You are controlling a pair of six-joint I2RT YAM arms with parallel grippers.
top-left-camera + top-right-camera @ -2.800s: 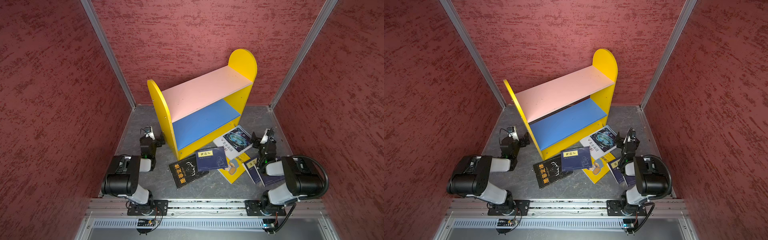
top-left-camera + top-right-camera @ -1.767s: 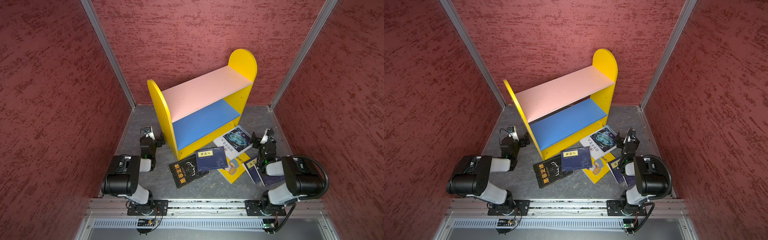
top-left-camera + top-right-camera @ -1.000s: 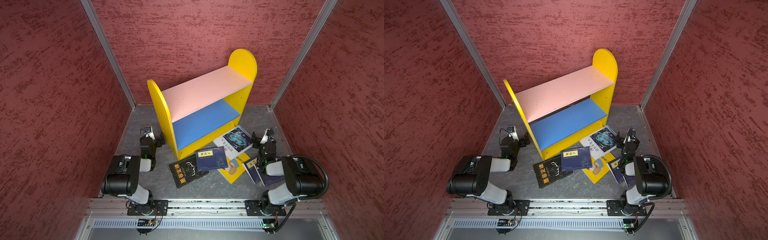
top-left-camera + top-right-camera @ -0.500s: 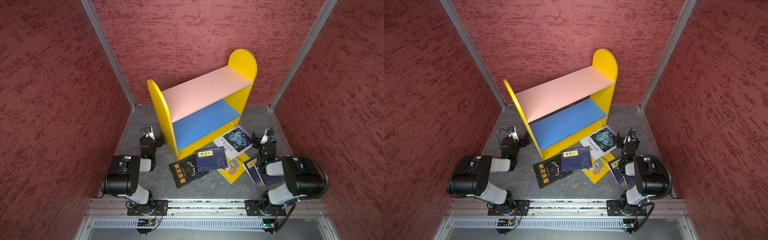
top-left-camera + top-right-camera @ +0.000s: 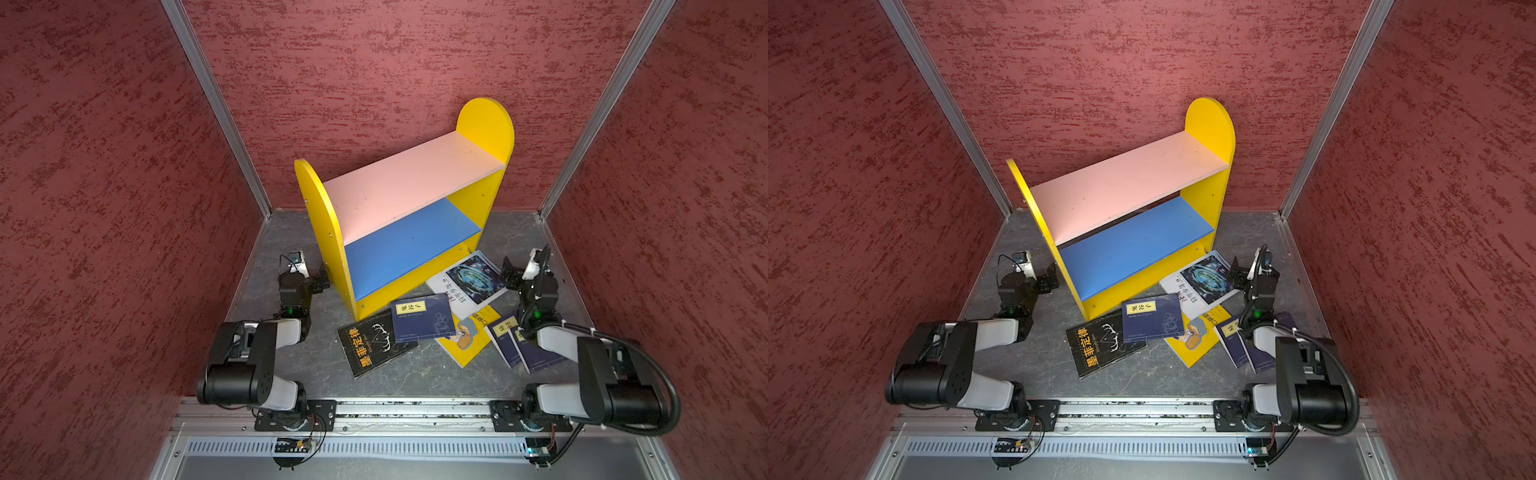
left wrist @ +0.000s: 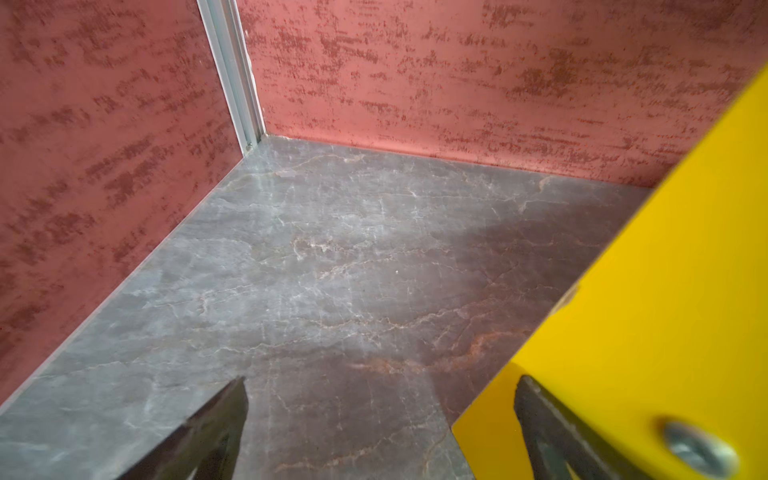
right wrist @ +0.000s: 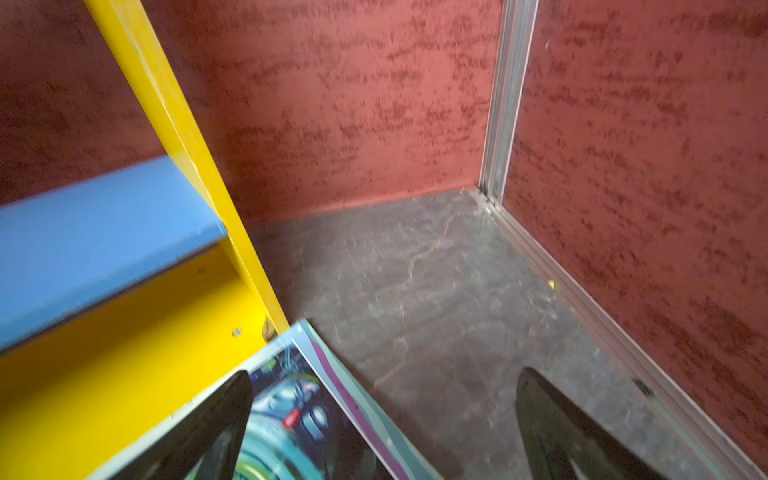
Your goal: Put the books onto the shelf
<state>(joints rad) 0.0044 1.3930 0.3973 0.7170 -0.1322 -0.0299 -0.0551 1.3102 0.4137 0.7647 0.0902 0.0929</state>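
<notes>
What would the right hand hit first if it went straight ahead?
The open right hand would probably meet bare grey floor beside the shelf, then the red back wall; depth is unclear.

My right arm (image 5: 557,340) covers part of two navy books (image 5: 509,349). The yellow book (image 5: 473,353) lies partly under others. The right wrist view is blurred, and I lose the white book (image 7: 291,415) past its edge; the left wrist view crops the shelf (image 6: 665,291).

Mottled red walls (image 5: 104,166), grey marbled floor (image 6: 332,270)
</notes>
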